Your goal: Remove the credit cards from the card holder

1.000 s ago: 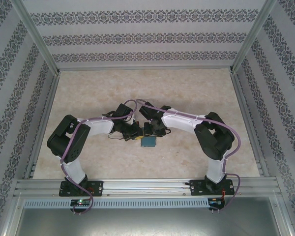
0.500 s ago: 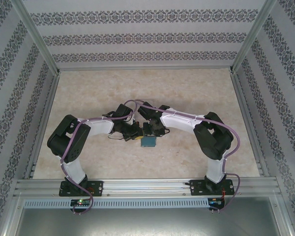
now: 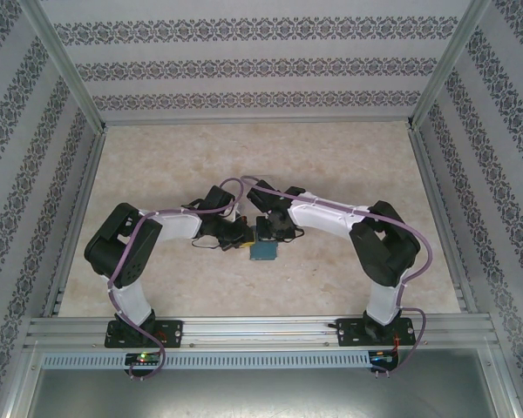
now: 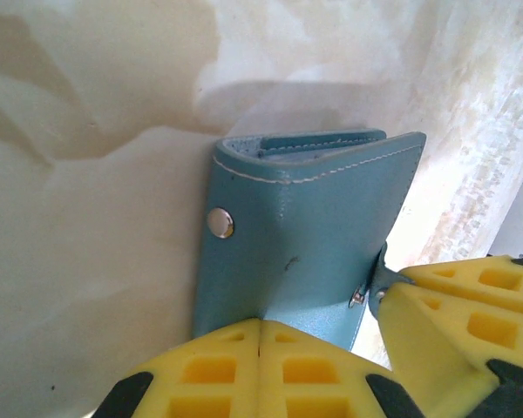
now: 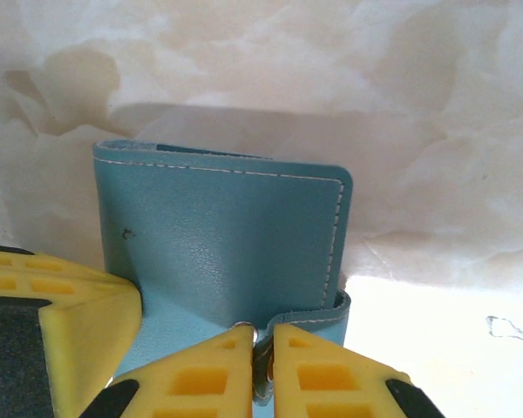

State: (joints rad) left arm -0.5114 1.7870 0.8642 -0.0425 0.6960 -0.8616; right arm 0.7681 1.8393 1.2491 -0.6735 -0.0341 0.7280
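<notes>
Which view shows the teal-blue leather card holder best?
Left wrist: the teal-blue card holder looms large, showing its silver snap and layered top edge. Right wrist shows one stitched face; top external, a tiny teal patch.

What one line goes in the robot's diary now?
card holder folded | left gripper shut empty against its face | right gripper shut on its strap tab

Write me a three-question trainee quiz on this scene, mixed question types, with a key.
1. How many grippers grip the small teal leather bifold card holder?
2. True or false: the short teal strap tab covers the silver snap stud on the holder's outer face.
3. The right gripper has its yellow fingers closed on: A) the strap tab; B) the snap stud; C) nothing.
Key: 1) one, the right gripper pinching the holder's strap tab; 2) false; 3) A.
</notes>
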